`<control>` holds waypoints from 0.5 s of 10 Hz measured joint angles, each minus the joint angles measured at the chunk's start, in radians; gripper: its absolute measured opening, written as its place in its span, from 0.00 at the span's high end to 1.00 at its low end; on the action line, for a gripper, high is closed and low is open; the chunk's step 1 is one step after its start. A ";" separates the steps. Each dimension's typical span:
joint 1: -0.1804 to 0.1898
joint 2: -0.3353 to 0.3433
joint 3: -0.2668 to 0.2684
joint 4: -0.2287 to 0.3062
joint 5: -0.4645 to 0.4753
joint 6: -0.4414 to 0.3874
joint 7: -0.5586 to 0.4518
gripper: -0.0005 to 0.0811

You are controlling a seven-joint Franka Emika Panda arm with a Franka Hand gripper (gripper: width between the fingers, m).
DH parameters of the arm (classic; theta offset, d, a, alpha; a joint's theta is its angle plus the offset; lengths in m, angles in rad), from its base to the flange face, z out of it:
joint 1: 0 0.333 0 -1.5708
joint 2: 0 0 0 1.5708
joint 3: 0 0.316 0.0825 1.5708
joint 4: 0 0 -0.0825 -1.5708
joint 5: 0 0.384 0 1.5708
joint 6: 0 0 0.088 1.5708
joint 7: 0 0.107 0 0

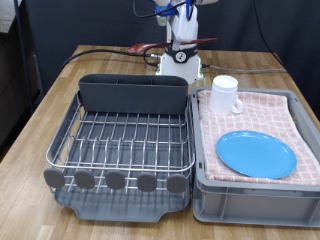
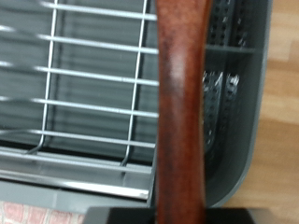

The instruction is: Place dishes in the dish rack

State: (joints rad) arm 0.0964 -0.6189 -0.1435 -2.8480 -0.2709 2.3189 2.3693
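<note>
My gripper [image 1: 181,56] hangs above the table behind the dish rack [image 1: 62,140], near the exterior view's top. It is shut on the reddish-brown wooden spoon [image 1: 148,47], which lies crosswise in the fingers. In the wrist view the spoon [image 2: 179,112] runs down the picture, over the rack's wire grid [image 2: 84,93] and the grey cutlery box [image 2: 229,93]. The cutlery box [image 1: 135,93] stands at the rack's far side. The white mug [image 1: 225,95] and the light-blue plate [image 1: 256,153] rest on the pink checked towel [image 1: 275,110]. No dishes are in the rack.
The grey bin [image 1: 250,195] that holds the towel stands against the rack at the exterior view's right. Black cables [image 1: 100,52] trail over the wooden table behind the rack. The towel's edge also shows in the wrist view [image 2: 37,210].
</note>
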 joint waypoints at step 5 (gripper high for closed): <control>0.067 0.050 -0.139 -0.013 0.137 0.075 -0.091 0.88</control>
State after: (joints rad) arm 0.1632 -0.5693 -0.2825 -2.8607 -0.1337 2.3936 2.2781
